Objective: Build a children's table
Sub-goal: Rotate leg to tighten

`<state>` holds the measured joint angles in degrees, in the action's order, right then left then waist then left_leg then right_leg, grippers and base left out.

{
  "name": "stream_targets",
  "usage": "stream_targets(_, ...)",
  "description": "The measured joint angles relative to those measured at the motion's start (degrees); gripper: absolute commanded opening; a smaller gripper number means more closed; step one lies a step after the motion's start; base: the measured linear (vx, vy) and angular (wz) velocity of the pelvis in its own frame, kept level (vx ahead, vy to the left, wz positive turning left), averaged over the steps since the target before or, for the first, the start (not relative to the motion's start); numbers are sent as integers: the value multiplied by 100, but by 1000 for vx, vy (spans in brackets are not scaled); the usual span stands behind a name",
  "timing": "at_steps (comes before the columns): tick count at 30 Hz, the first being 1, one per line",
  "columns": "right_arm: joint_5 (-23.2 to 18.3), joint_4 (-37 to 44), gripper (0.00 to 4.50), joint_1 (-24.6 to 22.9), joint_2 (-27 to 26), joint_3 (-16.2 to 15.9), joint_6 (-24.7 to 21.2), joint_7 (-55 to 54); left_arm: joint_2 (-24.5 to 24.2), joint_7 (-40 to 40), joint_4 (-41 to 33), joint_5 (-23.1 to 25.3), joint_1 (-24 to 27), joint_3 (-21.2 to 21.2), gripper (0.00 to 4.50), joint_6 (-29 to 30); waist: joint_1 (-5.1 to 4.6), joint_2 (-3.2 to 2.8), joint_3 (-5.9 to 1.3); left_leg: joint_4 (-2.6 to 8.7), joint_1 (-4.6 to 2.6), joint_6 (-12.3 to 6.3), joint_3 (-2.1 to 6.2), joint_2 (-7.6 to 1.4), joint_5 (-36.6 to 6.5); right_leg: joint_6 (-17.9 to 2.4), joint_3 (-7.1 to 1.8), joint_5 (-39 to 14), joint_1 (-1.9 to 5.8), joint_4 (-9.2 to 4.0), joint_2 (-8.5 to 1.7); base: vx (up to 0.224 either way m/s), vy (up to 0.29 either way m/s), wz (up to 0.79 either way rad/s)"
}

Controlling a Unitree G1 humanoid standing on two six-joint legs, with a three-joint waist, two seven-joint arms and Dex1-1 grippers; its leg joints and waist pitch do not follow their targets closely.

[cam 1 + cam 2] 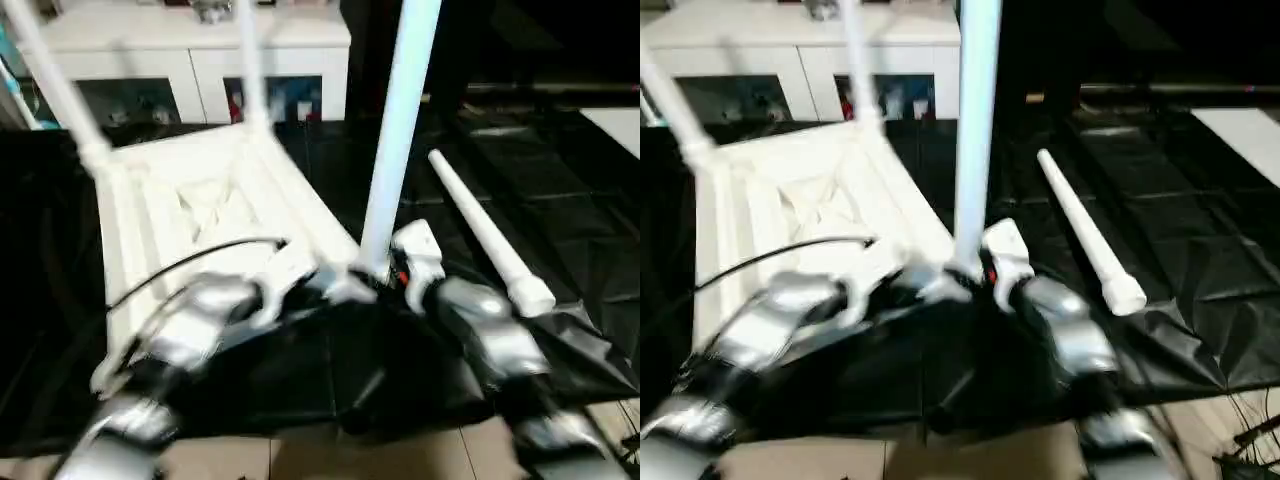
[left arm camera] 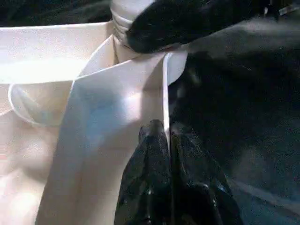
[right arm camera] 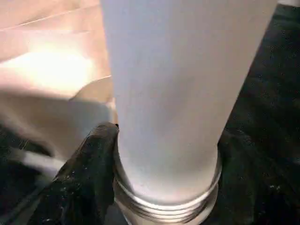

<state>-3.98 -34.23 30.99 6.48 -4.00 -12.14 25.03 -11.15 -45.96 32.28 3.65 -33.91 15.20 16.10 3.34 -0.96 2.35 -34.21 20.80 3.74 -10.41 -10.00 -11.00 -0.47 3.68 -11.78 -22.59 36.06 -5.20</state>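
Black cloth [image 1: 560,230] is seen covering the worktop, with the children's table [image 1: 200,200] upside down near its front edge. Four tapered legs are counted: three upright, tops cut off, and one loose leg [image 1: 485,235] lying beside. The left gripper [image 2: 166,140] is pinched shut on the tabletop's thin rim; the right gripper [image 3: 140,159] is clasped around the near leg [image 3: 178,93] above its threaded end.

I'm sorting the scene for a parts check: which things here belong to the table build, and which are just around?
Part of the job:
- upturned white tabletop
- three legs standing in its corners, the near one at the right tool
- loose leg on the black cloth

Just around:
- white cabinet
- black cloth
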Motion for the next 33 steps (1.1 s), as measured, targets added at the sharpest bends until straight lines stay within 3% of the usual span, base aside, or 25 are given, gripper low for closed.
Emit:
stream_targets(3, -6, -694, 267, 557, -382, 389, -161, -1239, 537, 758, 696, 74, -474, -64, 0, 112, 2, -2, -2, -6, 5, -5, 0, 2, 14, -5, -2, 17, 1, -7, -1, 0, 0, 0)
stream_targets(6, 52, -1041, 266, 778, -498, 522, -78, -1882, 857, 1158, 1138, 132, -716, -66, 0, -18, 39, -16, -11, -4, 11, -6, 2, 3, 14, -5, 0, 19, 18, -27, -3, 0, 0, 0)
stream_targets(15, 201, -1260, 266, 809, -561, 584, 211, -2044, 898, 1181, 1460, 277, -790, -16, 0, -449, 57, -54, -35, 9, 6, -11, 4, 2, 12, 7, 8, 14, 55, -69, -3, 0, 0, 0)
stream_targets(16, 200, -1311, 301, 815, -575, 594, 272, -2085, 901, 1181, 1528, 278, -813, -15, 0, -506, 57, -58, -37, 14, 3, -11, 4, 2, 12, 7, 8, 14, 58, -72, -3, 0, 0, 0)
stream_targets(19, 198, -1312, 301, 814, -577, 622, 292, -2085, 903, 1175, 1584, 291, -831, -15, 0, -581, 57, -58, -37, 32, -9, -11, 4, 2, 12, 8, 10, 14, 59, -79, -3, 0, 0, 0)
stream_targets(20, 196, -1312, 325, 813, -578, 627, 293, -2083, 902, 1173, 1590, 295, -832, -15, 0, -592, 57, -58, -37, 35, -10, -11, 4, 2, 12, 8, 11, 15, 59, -79, -3, 0, 0, 0)
stream_targets(21, 198, -1304, 342, 809, -577, 628, 294, -2082, 900, 1161, 1598, 299, -833, -15, 0, -610, 58, -58, -37, 36, -12, -10, 4, 2, 12, 8, 11, 15, 59, -79, -3, 0, 0, 0)
stream_targets(28, 286, -824, 342, 443, -500, 472, 410, -1930, 893, 1125, 1764, 374, -906, -2, 0, -828, 73, -64, -32, 56, -11, -10, 3, 2, 13, 9, 14, 15, 58, -91, -3, 0, 0, 0)
stream_targets(33, 287, 35, 342, -22, -338, 397, 408, -1661, 910, 1174, 1826, 451, -923, 49, 0, -1010, 115, -74, -29, 69, -8, -10, 3, 3, 13, 12, 16, 14, 57, -102, -2, 0, 0, 0)
